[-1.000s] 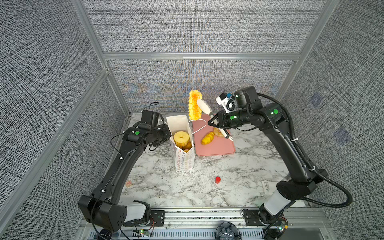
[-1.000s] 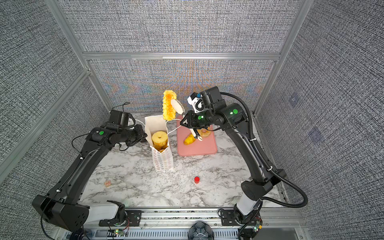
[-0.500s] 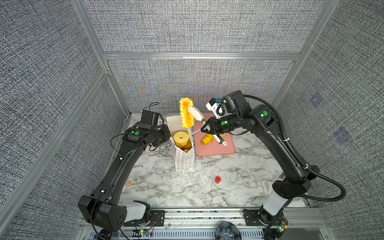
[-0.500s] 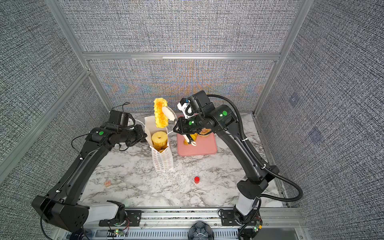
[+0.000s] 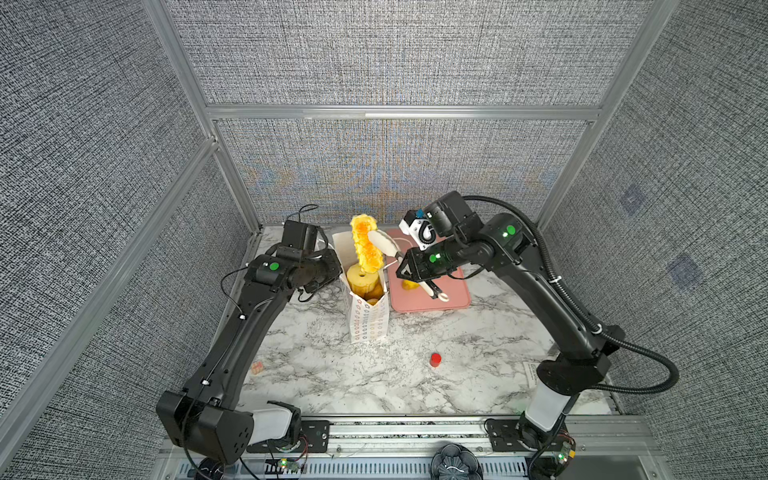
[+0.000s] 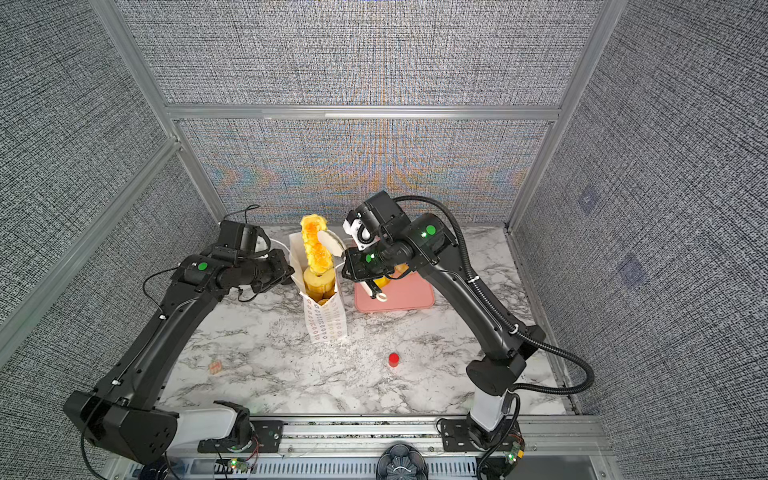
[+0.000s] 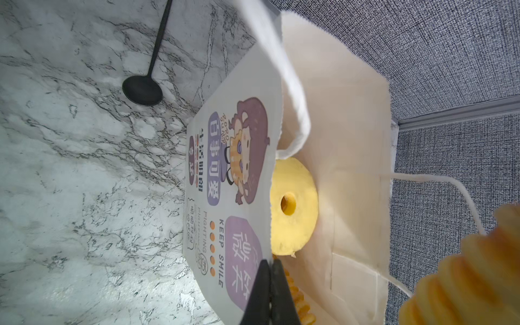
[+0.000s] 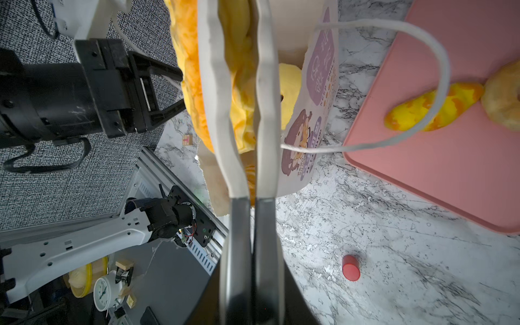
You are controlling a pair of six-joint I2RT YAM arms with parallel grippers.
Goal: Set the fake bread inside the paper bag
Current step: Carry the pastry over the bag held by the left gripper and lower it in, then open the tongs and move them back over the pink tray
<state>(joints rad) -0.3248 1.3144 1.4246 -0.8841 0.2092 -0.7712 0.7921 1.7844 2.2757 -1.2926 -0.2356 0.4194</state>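
One long loaf (image 5: 362, 249) hangs upright over the paper bag (image 5: 370, 324) mouth, clamped in white tongs (image 5: 384, 244) clenched by the right gripper (image 5: 411, 272); left gripper (image 7: 270, 292) pinches the bag rim. Ring cake (image 7: 292, 205) probably crowds the opening: lower beside it, then release.

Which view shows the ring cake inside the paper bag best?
The left wrist view: the ring cake faces the camera in the paper bag mouth, hole visible. In both top views the long loaf hides part of it. The right wrist view shows only a sliver behind the tongs.
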